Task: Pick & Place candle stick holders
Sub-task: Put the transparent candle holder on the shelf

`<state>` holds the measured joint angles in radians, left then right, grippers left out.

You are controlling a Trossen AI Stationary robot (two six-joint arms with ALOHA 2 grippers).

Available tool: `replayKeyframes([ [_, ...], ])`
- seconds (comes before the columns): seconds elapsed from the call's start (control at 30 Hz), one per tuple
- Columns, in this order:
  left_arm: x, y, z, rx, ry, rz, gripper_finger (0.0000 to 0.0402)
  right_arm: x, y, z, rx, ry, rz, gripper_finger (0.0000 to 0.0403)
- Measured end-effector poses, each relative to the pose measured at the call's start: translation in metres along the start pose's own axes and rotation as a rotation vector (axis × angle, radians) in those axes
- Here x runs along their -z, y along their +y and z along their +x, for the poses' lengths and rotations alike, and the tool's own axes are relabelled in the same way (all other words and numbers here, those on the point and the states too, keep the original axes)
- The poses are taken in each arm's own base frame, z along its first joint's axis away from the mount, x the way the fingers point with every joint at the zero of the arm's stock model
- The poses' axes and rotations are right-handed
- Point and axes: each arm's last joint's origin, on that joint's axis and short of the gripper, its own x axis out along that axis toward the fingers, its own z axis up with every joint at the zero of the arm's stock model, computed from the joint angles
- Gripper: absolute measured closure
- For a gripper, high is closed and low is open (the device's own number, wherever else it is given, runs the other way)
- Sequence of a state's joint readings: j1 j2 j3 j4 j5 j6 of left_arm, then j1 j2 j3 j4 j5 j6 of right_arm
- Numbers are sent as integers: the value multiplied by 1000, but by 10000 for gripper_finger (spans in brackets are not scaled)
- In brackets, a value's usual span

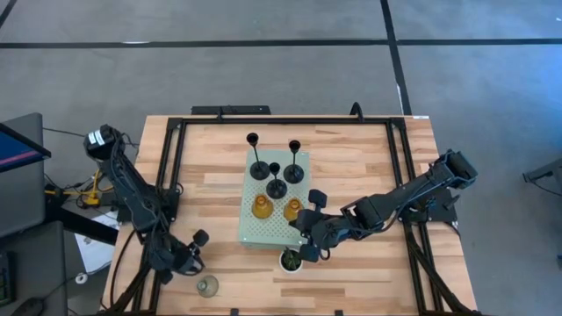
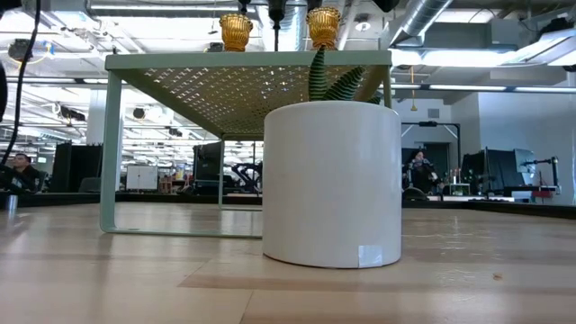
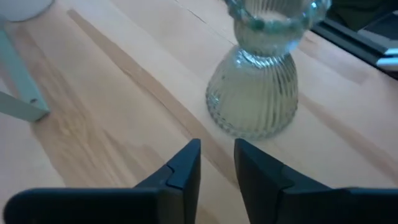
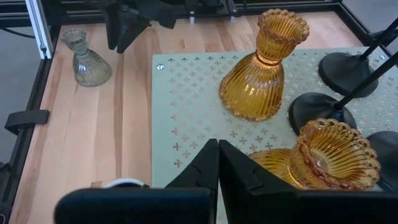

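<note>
The clear-grey glass holder (image 1: pixel 207 285) stands upright on its base on the wood near the table's front left; it also shows in the left wrist view (image 3: pixel 255 93). My left gripper (image 1: pixel 193 261) hovers just short of it, its fingers (image 3: pixel 186 165) a narrow gap apart and empty. Three black holders (image 1: pixel 275 180) and two amber holders (image 4: pixel 264 68) stand on the pale green board (image 1: pixel 255 230). My right gripper (image 4: pixel 217 163) is shut and empty over the board's near edge, beside the nearer amber holder (image 4: pixel 326 162).
A green plant in a white pot (image 2: pixel 333 184) stands just in front of the board's near edge, under my right gripper (image 1: pixel 303 235). The board stands on thin legs (image 2: pixel 108 153). Bare wood lies to the left and right of the board.
</note>
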<state>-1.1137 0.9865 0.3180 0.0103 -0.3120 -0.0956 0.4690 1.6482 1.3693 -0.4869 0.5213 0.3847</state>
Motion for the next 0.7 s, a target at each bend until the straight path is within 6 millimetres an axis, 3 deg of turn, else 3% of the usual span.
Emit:
replayKeyframes([
  [0.33, -8, -3, 0, 92, -72, -101, 249, -1, -2, 1, 4, -2, 5, 403],
  [0.7, -15, -4, 2, 94, -139, -105, 159, -1, -2, 1, 5, -3, 7, 403],
])
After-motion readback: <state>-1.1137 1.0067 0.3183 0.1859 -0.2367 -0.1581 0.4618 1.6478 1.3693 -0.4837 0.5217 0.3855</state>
